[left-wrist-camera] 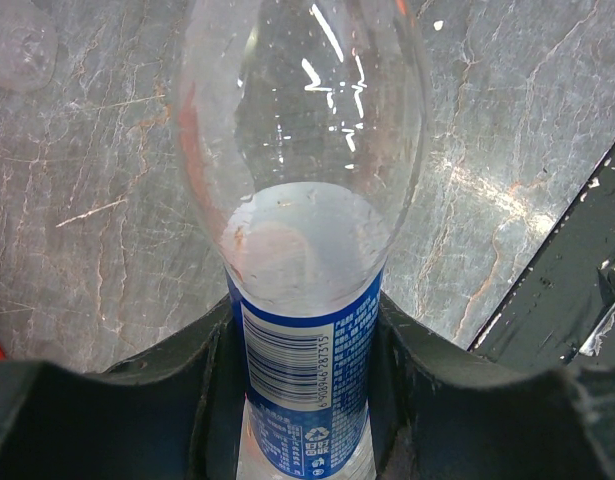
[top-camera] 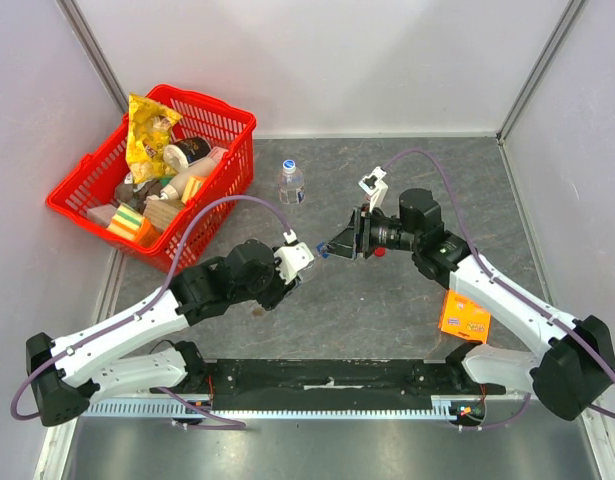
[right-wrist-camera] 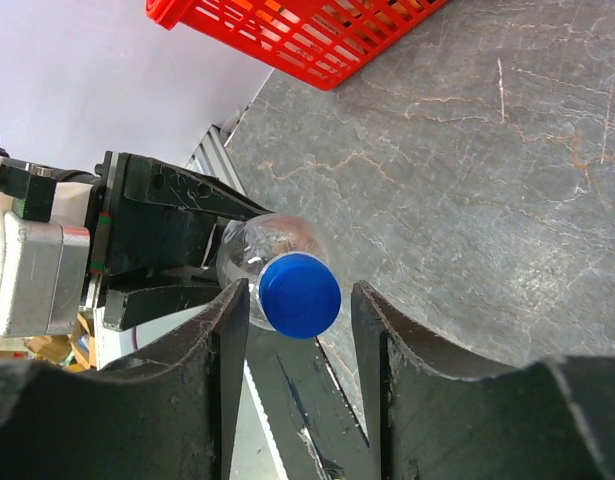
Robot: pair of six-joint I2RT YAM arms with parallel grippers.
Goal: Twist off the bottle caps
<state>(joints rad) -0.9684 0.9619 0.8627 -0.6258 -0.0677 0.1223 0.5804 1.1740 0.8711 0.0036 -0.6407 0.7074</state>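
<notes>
Over grey tabletop, hold blue-labelled bottle in clamped left gripper; close parted right gripper squarely on blue cap, then twist.

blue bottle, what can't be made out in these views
- Left wrist view: the bottle's neck and cap are cut off by the top edge.
- Right wrist view: the cap covers the neck, so its threads are hidden.
- Top view: the bottle is too small and clear to trace; the cap is only a blue speck.

One red basket, one orange packet, one standing bottle, one gripped bottle, two blue caps.
</notes>
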